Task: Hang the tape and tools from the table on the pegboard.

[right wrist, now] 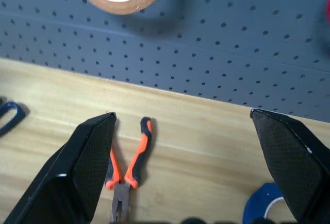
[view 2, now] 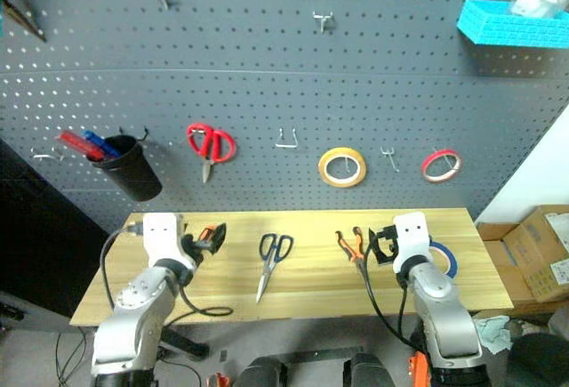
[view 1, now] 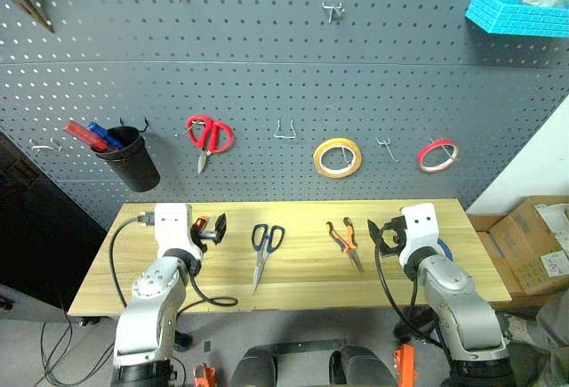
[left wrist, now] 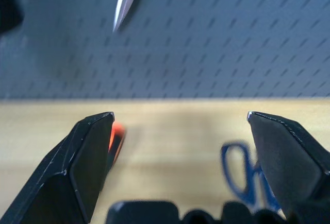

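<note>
Both claws are spread wide and empty over the surface (view 1: 293,271). Your right claw (right wrist: 183,126) is the nearer one to the pliers (right wrist: 126,175): they lie just inboard of it, long axis running toward the pegboard (view 1: 267,67), handles nearest the board. The blue tape (right wrist: 263,206) lies just outboard of that claw.

— Surface? 
— Long light wooden table (view 1: 302,291), grain visible, set against the wall.
— On it, left to right?
— Small orange-handled tool (view 2: 205,235) near the left end; blue-handled scissors (view 1: 264,250), blades toward the front edge; orange-and-black pliers (view 1: 343,238), handles toward the wall; blue tape roll (view 2: 444,259) lying flat near the right end.
</note>
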You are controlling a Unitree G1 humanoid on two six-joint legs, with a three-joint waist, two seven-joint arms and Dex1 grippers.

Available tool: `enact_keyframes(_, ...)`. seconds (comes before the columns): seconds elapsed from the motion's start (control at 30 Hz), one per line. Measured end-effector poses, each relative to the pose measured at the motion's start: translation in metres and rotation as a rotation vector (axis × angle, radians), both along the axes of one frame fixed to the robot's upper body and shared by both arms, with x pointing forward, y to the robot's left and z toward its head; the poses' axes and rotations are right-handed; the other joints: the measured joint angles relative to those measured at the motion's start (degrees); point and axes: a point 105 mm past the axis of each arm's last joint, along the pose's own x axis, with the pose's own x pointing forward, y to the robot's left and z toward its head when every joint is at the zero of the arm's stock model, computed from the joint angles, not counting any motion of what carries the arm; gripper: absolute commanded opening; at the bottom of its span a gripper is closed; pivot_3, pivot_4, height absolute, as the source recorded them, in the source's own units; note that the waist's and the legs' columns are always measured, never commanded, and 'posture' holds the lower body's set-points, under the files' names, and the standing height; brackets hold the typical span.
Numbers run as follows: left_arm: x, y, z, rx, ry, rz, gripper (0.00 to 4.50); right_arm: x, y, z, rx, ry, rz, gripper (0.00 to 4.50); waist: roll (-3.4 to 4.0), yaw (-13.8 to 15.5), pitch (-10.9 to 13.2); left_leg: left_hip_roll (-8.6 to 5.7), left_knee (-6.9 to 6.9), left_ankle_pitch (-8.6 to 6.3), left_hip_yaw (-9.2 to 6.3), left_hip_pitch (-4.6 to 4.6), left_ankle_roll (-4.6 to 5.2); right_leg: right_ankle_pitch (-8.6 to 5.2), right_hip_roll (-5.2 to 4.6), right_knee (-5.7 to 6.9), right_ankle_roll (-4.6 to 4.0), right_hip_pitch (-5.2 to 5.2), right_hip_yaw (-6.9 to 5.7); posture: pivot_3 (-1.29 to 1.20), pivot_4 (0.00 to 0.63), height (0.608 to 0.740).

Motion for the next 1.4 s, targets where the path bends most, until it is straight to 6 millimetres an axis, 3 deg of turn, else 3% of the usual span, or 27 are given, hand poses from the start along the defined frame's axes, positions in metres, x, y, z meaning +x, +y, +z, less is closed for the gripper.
enact_keyframes(0.1, 0.025, -0.035, 0.03, -0.079, -0.052, -0.184, 4.46, 0.0, -0.006, -0.005, -0.027, 0.052, 0.032, 4.5, 0.1, -0.02, 0.44, -0.07, 0.07, 0.01, 0.04, -0.04, 0.01, 0.0, -0.06, -0.02, 0.0, 0.07, 0.03, 0.13, 0.132, 0.74)
enact_keyframes(0.2, 0.033, -0.084, 0.039, -0.215, -0.015, -0.391, 4.46, 0.001, -0.014, -0.013, -0.033, 0.133, 0.056, 4.5, 0.11, -0.36, 1.0, -0.11, 0.07, 0.0, 0.11, -0.12, 0.01, -0.04, -0.1, -0.1, 0.08, 0.08, 0.08, 0.1, 0.166, 0.74)
enact_keyframes(0.3, 0.021, -0.132, 0.027, -0.313, 0.105, -0.591, 4.46, -0.001, -0.026, -0.023, -0.048, 0.225, 0.08, 4.5, 0.11, -0.87, 2.18, -0.1, -0.05, -0.11, 0.14, -0.12, 0.19, -0.18, -0.08, -0.06, 0.2, 0.04, 0.15, 0.08, 0.187, 0.74)
enact_keyframes(0.4, -0.004, -0.176, 0.008, -0.369, 0.25, -0.783, 4.46, 0.001, -0.046, -0.033, -0.078, 0.323, 0.086, 4.5, 0.06, -1.67, 3.23, -0.09, -0.09, -0.17, 0.14, -0.22, 0.3, -0.22, -0.07, 0.05, 0.42, -0.1, 0.16, 0.06, 0.214, 0.74)
enact_keyframes(0.5, -0.028, -0.209, -0.001, -0.405, 0.35, -0.934, 4.46, 0.011, -0.058, -0.033, -0.088, 0.354, 0.084, 4.5, 0.12, -2.23, 4.41, -0.02, -0.11, -0.21, 0.13, -0.2, 0.38, -0.25, 0.01, 0.09, 0.39, -0.12, 0.16, 0.06, 0.236, 0.74)
enact_keyframes(0.8, -0.05, -0.238, -0.02, -0.466, 0.496, -1.043, 4.46, 0.034, -0.073, -0.045, -0.091, 0.419, 0.083, 4.5, 0.11, -2.19, 7.07, -0.07, -0.02, -0.26, 0.16, -0.26, 0.47, -0.26, -0.04, 0.09, 0.4, -0.12, 0.2, 0.07, 0.276, 0.74)
enact_keyframes(1.0, -0.049, -0.243, -0.03, -0.464, 0.528, -1.033, 4.46, 0.043, -0.077, -0.06, -0.037, 0.492, 0.05, 4.5, 0.06, -2.06, 8.11, -0.06, -0.03, -0.26, 0.14, -0.61, 0.48, -0.27, -0.04, 0.15, 0.46, -0.43, 0.19, 0.1, 0.313, 0.74)
enact_keyframes(1.2, -0.051, -0.244, -0.033, -0.472, 0.535, -1.032, 4.46, 0.054, -0.086, -0.054, 0.046, 0.517, -0.008, 4.5, -0.26, -1.89, 8.52, -0.05, 0.08, -0.27, 0.14, -0.76, 0.47, -0.27, -0.06, 0.3, 0.47, -0.6, 0.2, 0.09, 0.313, 0.74)
enact_keyframes(1.4, -0.053, -0.242, -0.036, -0.472, 0.545, -1.027, 4.5, 0.052, -0.089, -0.055, 0.074, 0.541, -0.027, 2.46, -0.25, -1.89, 8.53, -0.06, 0.16, -0.27, 0.13, -0.75, 0.47, -0.28, -0.06, 0.39, 0.48, -0.6, 0.2, 0.08, 0.296, 0.74)
